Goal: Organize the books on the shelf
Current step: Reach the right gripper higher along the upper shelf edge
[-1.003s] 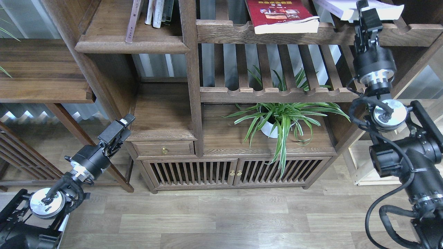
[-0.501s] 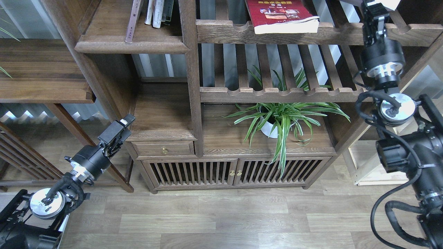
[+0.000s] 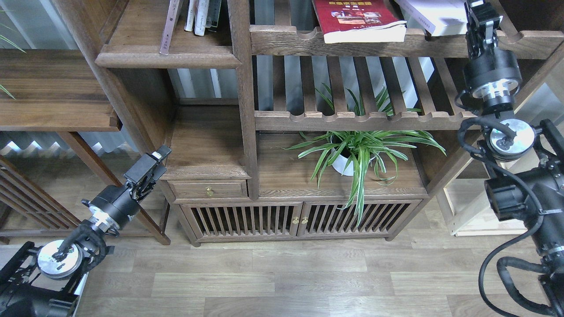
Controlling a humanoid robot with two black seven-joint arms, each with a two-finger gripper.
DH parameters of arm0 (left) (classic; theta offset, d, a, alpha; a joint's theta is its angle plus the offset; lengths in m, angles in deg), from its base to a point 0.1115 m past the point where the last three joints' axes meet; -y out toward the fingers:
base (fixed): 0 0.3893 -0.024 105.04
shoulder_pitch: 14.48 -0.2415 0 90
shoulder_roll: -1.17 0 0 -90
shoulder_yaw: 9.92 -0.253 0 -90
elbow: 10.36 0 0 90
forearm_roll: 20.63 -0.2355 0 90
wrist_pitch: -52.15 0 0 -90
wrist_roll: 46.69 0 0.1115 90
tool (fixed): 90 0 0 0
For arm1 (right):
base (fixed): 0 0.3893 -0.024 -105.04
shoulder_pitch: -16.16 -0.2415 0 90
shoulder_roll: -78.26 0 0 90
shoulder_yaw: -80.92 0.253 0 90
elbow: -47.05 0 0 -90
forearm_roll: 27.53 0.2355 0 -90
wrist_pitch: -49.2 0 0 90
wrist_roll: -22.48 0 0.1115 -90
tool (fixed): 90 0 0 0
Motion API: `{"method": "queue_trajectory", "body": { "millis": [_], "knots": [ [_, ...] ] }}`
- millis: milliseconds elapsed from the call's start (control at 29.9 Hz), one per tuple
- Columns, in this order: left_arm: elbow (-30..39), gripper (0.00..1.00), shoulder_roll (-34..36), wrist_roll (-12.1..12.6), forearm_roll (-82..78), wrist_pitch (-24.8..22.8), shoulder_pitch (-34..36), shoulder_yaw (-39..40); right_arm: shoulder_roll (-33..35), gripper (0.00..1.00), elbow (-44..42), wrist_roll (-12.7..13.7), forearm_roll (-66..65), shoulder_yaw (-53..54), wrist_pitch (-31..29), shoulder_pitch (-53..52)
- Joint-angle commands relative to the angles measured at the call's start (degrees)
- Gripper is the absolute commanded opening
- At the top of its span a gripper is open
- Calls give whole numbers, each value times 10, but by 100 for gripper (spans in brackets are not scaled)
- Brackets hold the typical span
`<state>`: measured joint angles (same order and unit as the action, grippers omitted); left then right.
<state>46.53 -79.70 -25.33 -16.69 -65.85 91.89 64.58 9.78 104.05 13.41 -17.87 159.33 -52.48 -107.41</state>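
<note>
The solid dark-brown shelf [image 3: 167, 56] is at the top left. A book with a dull maroon spine [image 3: 169, 27] leans on it beside a few pale upright books [image 3: 199, 15]. The bright red book [image 3: 359, 20] lies flat on the upper slatted rack [image 3: 286, 42]. The thick white book [image 3: 434, 16] lies to its right, and my right gripper [image 3: 481, 20] is half open at its right end. My left gripper [image 3: 152, 166] hangs low by the cabinet's left corner, holding nothing. I see it side-on and cannot tell its fingers apart.
A potted spider plant [image 3: 348, 160] stands on the cabinet top under the lower slatted rack [image 3: 352, 119]. A small drawer [image 3: 209, 189] and slatted doors [image 3: 299, 218] are below. A dark side table [image 3: 53, 88] is on the left and a pale wood unit [image 3: 467, 220] on the right.
My right gripper lifted the white book partly out of view, then brought it back into view. The book now lies left of the gripper. The right arm shifted right. The left arm has not moved.
</note>
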Motion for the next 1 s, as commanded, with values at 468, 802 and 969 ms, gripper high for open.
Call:
{"method": "queue_trajectory", "body": {
  "millis": [468,802,969],
  "knots": [
    [-20,99,-2,0,0,0,16,-1,3,94,3,-3,1,12,64,-3],
    [-32,99,-4,-4,19,0,31,3,-15,99,10,-10,4,34,-1,-28],
    [-43,99,-4,-2,26,0,38,-1,-24,99,29,-9,5,36,-35,-33]
  ]
}}
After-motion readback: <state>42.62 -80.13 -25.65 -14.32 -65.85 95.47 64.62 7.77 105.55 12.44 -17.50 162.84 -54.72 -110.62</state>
